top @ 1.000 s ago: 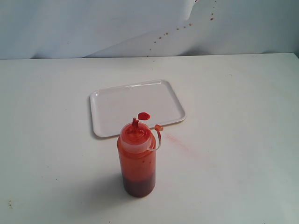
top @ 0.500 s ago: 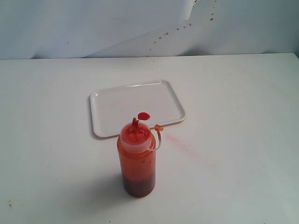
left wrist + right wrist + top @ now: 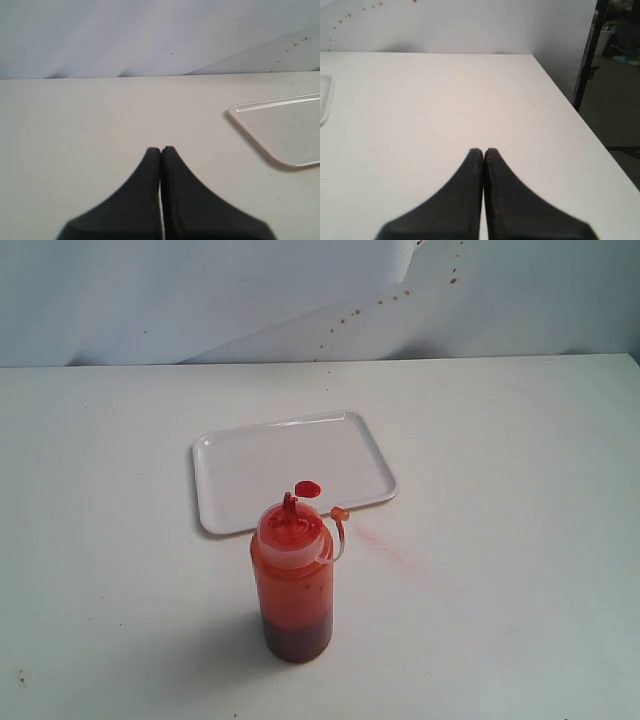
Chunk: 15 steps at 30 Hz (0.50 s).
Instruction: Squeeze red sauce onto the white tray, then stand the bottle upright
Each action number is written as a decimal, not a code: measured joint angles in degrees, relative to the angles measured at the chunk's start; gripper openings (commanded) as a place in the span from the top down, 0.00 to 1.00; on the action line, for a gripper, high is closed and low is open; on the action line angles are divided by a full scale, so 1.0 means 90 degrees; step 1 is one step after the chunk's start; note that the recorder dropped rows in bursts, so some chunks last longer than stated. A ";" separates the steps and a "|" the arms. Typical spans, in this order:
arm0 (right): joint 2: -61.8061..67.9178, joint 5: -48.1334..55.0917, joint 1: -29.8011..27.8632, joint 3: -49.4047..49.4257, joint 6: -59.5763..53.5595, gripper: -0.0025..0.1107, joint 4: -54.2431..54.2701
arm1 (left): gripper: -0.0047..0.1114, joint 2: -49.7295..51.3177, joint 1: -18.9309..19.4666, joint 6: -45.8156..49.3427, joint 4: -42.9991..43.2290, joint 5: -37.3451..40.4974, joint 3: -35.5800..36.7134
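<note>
The bottle (image 3: 293, 585) stands upright on the table in front of the white tray (image 3: 260, 465), with its small cap (image 3: 339, 513) hanging open on its tether. One blob of red sauce (image 3: 308, 489) lies on the tray near its front rim. A corner of the white tray (image 3: 285, 130) shows in the left wrist view, well off to the side of my left gripper (image 3: 161, 149), which is shut on nothing. My right gripper (image 3: 483, 150) is shut and empty over bare table. Neither arm shows in the exterior view.
A faint pale pink smear (image 3: 385, 545) marks the table right of the bottle. Small reddish specks (image 3: 380, 302) dot the back wall. The table's right edge (image 3: 580, 120) drops off to the floor beside the right gripper.
</note>
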 measured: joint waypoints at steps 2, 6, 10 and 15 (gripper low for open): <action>-0.0094 0.0087 0.0000 0.0000 0.0084 0.98 0.0015 | 0.96 0.0000 0.0000 0.0000 0.0000 0.0000 0.0000; -0.0395 0.0286 0.0157 0.0000 0.0124 0.98 0.0106 | 0.96 0.0000 0.0000 0.0003 0.0000 0.0000 0.0000; -0.0518 0.0355 0.0562 0.0000 0.0159 0.98 0.0132 | 0.96 0.0000 0.0000 0.0003 0.0000 0.0000 0.0000; -0.0518 0.0422 0.1002 0.0000 0.0396 0.98 0.0186 | 0.96 0.0000 0.0000 0.0003 0.0000 0.0000 0.0000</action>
